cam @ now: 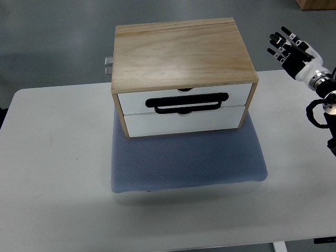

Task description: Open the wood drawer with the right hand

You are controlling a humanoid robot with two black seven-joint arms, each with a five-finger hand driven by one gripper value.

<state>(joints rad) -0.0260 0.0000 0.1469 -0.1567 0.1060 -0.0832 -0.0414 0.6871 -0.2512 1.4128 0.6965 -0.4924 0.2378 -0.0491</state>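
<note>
A light wood drawer box (pixel 181 50) sits on a blue-grey mat (pixel 186 160) in the middle of the white table (pixel 52 173). Its front shows two white drawer faces, both pushed in. A black handle (pixel 187 102) lies across the front of the upper drawer. My right hand (pixel 289 48) hovers at the far right, lower than the box's top and well clear of it. Its black and white fingers (pixel 278 42) are spread and hold nothing. The left arm is out of sight.
A small metal fitting (pixel 108 67) sticks out from the box's left rear side. The table's far edge runs behind the box, with grey floor beyond. A brown cardboard corner (pixel 315 4) shows at the top right.
</note>
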